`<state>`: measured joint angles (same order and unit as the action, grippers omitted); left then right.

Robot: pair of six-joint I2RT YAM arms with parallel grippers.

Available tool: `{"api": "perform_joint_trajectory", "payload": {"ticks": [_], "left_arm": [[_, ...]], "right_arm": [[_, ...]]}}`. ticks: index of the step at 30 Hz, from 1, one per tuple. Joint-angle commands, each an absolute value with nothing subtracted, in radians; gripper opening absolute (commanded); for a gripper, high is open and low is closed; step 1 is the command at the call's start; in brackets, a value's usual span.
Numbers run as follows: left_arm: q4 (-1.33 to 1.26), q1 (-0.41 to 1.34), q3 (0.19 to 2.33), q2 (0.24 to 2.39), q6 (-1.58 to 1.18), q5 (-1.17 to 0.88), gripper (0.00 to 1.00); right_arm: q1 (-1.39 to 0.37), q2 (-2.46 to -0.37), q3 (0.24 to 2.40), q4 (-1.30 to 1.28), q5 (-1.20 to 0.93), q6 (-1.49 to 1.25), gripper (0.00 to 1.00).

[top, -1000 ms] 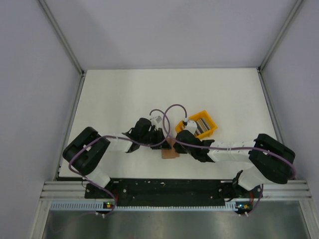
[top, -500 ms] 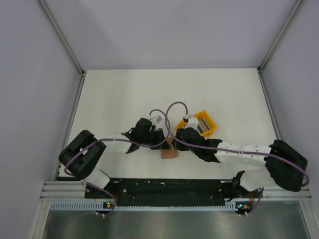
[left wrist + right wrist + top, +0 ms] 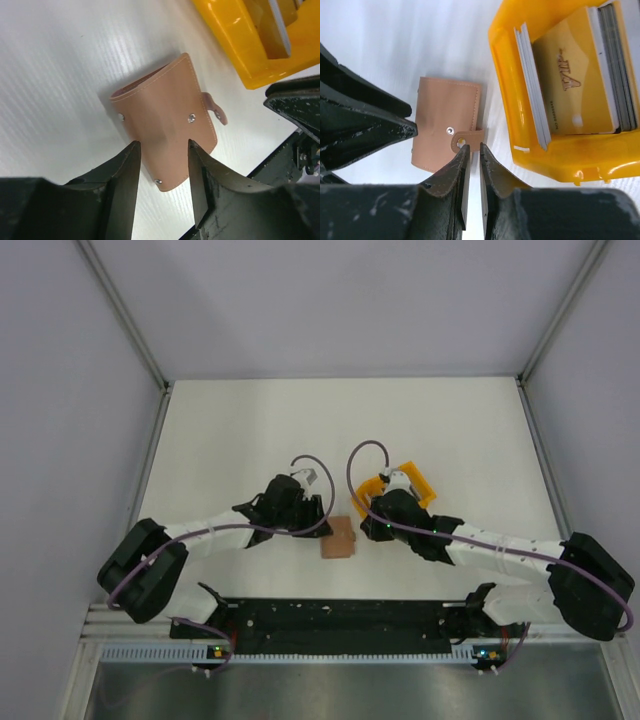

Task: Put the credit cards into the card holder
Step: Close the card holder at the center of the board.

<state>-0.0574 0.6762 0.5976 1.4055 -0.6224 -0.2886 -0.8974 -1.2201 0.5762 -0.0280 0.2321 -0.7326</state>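
Two black-and-white robot arms reach over a white flat table [image 3: 250, 430], wrists close together, tan holder between them. Left gripper [image 3: 162, 145]: black fingers [image 3: 125, 175] spread, a clear gap, pinching nothing. Right gripper [image 3: 473, 147]: fingers [image 3: 492, 175] nearly together, a thin slit left, nothing seen in it. Bright yellow plastic tray [image 3: 505, 100] with raised walls sits just beyond and to the right of the right fingertips, and well off to the right of the left fingers in the left wrist view [image 3: 235, 45]. Small flat tan-brown leather-like card holder [image 3: 160, 105] lies folded shut on the table, directly ahead of the left fingers, its near edge showing in the gap between them; cannot tell if the tips touch it. From the right wrist the card holder [image 3: 445, 120] lies just ahead and to the left of the right fingertips, beside the tray but apart from it. Thin rectangular plastic credit cards [image 3: 532, 90] stand on edge inside the tray, none in the holder: whitish-grey ones nearest the right fingers, a gold-faced card [image 3: 570, 85] behind them, dark-edged ones [image 3: 615, 65] farthest. Rounded strap tab [image 3: 462, 139] sticks out from the holder right at the right gripper's left fingertip; contact unclear. Small metal snap studs [image 3: 191, 118] dot the holder's face.
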Motion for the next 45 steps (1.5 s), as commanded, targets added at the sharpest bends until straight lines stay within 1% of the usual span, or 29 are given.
{"api": "perform_joint_trajectory", "payload": {"ticks": [1,3,5,10,15,21,28,32,41,45], "left_arm": [[-0.005,0.675,0.614,1.387,-0.561,-0.197,0.51],[-0.014,0.675,0.600,1.396,-0.558,-0.186,0.57],[-0.034,0.675,0.595,1.413,-0.558,-0.204,0.60],[-0.067,0.675,0.600,1.469,-0.568,-0.242,0.61],[-0.078,0.675,0.592,1.486,-0.569,-0.250,0.57],[-0.078,0.675,0.595,1.520,-0.555,-0.268,0.48],[-0.081,0.675,0.592,1.522,-0.523,-0.288,0.49],[-0.078,0.676,0.595,1.522,-0.496,-0.304,0.50],[-0.089,0.681,0.561,1.513,-0.463,-0.334,0.50],[-0.097,0.683,0.554,1.508,-0.460,-0.341,0.50]], "right_arm": [[-0.891,-1.238,0.572,-0.008,0.123,-0.687,0.12],[-0.891,-1.255,0.572,0.025,0.106,-0.680,0.11],[-0.888,-1.273,0.575,0.034,0.092,-0.673,0.10],[-0.887,-1.325,0.597,0.032,0.081,-0.663,0.10],[-0.876,-1.361,0.607,0.040,0.078,-0.661,0.08],[-0.861,-1.377,0.615,0.055,0.060,-0.650,0.08],[-0.857,-1.388,0.620,0.064,0.044,-0.638,0.08],[-0.856,-1.394,0.620,0.041,0.087,-0.647,0.08],[-0.856,-1.407,0.594,0.113,-0.023,-0.660,0.08],[-0.858,-1.405,0.584,0.126,-0.031,-0.666,0.08]]}}
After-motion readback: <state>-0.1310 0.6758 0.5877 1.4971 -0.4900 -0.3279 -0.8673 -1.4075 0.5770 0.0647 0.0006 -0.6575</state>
